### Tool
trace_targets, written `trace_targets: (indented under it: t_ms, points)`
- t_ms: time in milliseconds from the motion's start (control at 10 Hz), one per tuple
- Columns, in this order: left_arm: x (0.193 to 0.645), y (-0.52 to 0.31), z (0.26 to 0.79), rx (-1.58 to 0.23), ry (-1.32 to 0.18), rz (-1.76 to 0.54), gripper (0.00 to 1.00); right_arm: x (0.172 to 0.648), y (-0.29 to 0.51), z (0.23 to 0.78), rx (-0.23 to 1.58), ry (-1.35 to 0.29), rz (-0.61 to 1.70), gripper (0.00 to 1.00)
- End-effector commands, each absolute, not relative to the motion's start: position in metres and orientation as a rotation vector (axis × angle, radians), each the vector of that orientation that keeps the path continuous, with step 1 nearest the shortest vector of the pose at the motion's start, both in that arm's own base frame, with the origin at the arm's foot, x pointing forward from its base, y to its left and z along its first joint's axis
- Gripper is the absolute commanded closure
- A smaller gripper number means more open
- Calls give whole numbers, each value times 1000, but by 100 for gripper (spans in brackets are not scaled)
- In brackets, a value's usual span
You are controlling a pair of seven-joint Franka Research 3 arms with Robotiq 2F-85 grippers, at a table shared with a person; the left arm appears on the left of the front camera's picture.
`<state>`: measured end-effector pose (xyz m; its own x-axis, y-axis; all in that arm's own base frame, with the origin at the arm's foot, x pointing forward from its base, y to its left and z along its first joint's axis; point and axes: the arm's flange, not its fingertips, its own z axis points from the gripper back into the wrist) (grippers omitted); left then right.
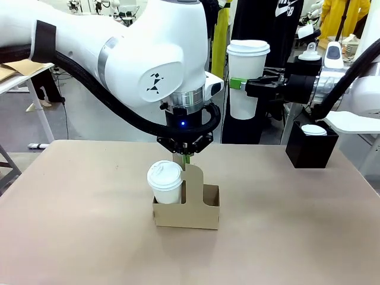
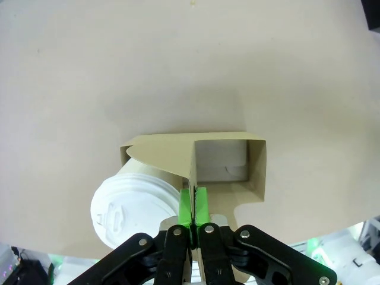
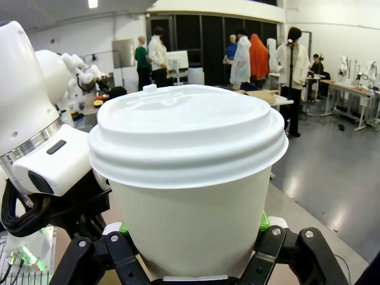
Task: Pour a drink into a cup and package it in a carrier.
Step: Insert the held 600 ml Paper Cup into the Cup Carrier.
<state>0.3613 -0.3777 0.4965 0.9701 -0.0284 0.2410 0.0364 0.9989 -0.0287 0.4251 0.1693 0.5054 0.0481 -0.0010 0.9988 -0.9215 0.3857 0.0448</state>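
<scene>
At centre, left end effector pinches brown carrier's handle; right end effector grips lidded cup.

Carrier: plain brown cardboard; the free slot is paler and greyer inside.
Cup in carrier: white, with a white embossed lid.
Held cup: white wall, white lid.
Left gripper: black, bright green pads.
Right gripper: black, green pads.
Left arm: glossy white, silver ring, black cable, black triangle mark, small blue light.
Table: plain matt tan.
Box, at 2 o'clock from carrier: black, with a white lid inside.
</scene>
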Motion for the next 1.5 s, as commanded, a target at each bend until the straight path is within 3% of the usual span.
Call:
trace_targets:
  t_ms: [0,200,300,400,500,700,800,1000,1400]
  points:
    - [359,-372,496,-30,-237,-33,98,425,171,509,927,-1334,874,20]
    - [359,-372,496,-30,-237,-33,98,425,171,509,927,-1334,874,20]
    - [362,-377,496,-33,-243,-32,38,425,171,509,927,-1334,874,20]
    - [359,-370,506,-58,-251,-42,39,425,171,509,927,-1334,874,20]
    - [354,-363,518,-102,-239,-87,0,425,169,505,930,-1330,885,20]
    - [343,-341,543,-150,-250,-164,0,443,132,492,1106,-1282,1040,20]
    - [338,-325,552,-173,-253,-219,14,446,122,482,1191,-1247,1092,20]
    - [337,-281,562,-296,-288,-485,0,445,120,456,1277,-1182,1206,20]
    - [324,-239,543,-367,-476,-726,0,435,162,393,1309,-1250,1225,20]
